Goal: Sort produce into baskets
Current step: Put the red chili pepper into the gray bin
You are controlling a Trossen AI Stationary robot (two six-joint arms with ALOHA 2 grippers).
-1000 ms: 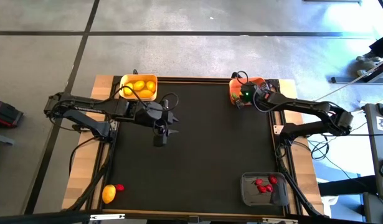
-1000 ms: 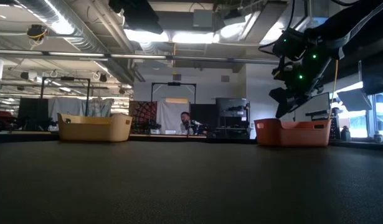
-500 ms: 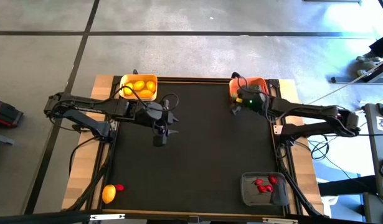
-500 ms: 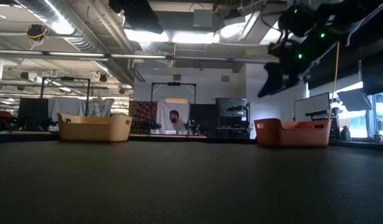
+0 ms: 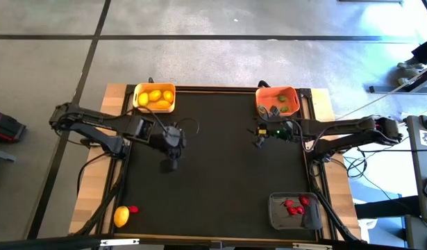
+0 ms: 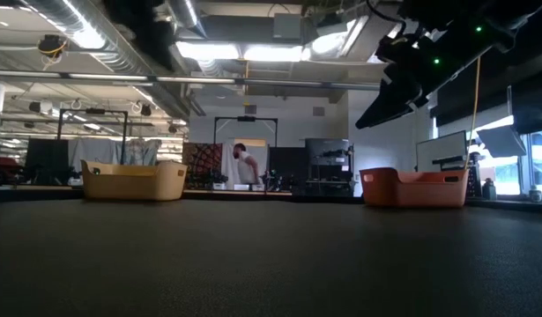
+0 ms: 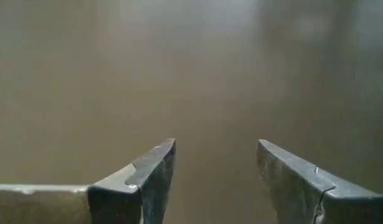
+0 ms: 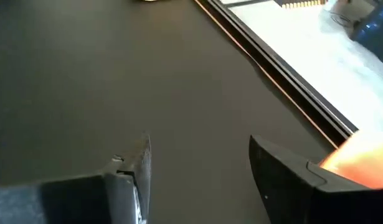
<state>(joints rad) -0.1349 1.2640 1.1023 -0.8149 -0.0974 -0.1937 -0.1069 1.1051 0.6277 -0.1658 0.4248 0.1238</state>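
Observation:
The yellow-orange basket (image 5: 154, 97) at the far left holds several yellow lemons. The orange-red basket (image 5: 277, 102) at the far right holds green pieces. The dark grey basket (image 5: 295, 210) at the near right holds red pieces. One lemon (image 5: 121, 216) and one red piece (image 5: 133, 209) lie at the table's near left corner. My left gripper (image 5: 169, 164) is open and empty over the black mat, to the near side of the yellow-orange basket; its wrist view (image 7: 216, 168) shows only mat. My right gripper (image 5: 257, 142) is open and empty over the mat, to the near side of the orange-red basket.
The black mat (image 5: 220, 173) lies between the baskets. Wooden strips (image 5: 95, 201) border it on the left and right. Cables trail beside the right arm (image 5: 338, 128). In the low view a person (image 6: 240, 163) stands in the room far behind the table.
My right gripper has drawn back from over the orange-red basket toward the table's near edge and now hangs over the mat, open. My left gripper has moved a little toward the near and left edges over the mat.

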